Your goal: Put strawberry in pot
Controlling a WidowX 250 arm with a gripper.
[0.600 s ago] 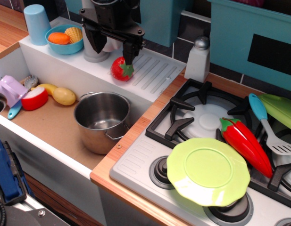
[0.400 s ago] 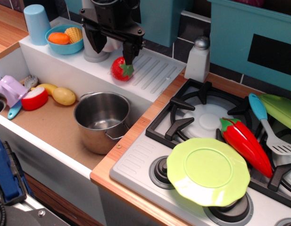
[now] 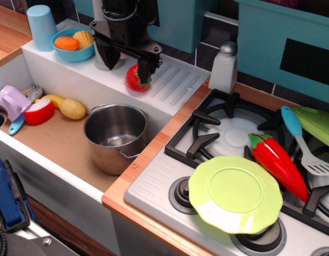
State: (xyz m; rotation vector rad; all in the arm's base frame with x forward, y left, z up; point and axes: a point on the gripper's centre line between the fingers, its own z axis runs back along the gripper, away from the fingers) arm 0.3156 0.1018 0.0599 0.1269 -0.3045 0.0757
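Observation:
The red strawberry (image 3: 133, 79) with its green cap lies on the white ledge behind the sink, by the ribbed drainboard. My black gripper (image 3: 126, 63) hangs just above it, jaws spread wide. The right finger (image 3: 145, 67) stands at the strawberry's upper right edge, and the left finger (image 3: 106, 55) is well to its left. The gripper holds nothing. The shiny steel pot (image 3: 115, 136) stands empty in the sink, in front of and below the strawberry.
A light-blue bowl (image 3: 73, 45) with toy food and a blue cup (image 3: 41, 26) sit on the ledge's left. A halved red fruit (image 3: 39, 111), a potato (image 3: 72, 108) and a purple cup (image 3: 11, 102) lie in the sink. The stove holds a green plate (image 3: 234, 193), a chili pepper (image 3: 278, 164) and a spatula (image 3: 303, 141). A salt shaker (image 3: 224, 66) stands at the back.
The gripper has shifted slightly left and turned a little over the strawberry. The strawberry has barely moved.

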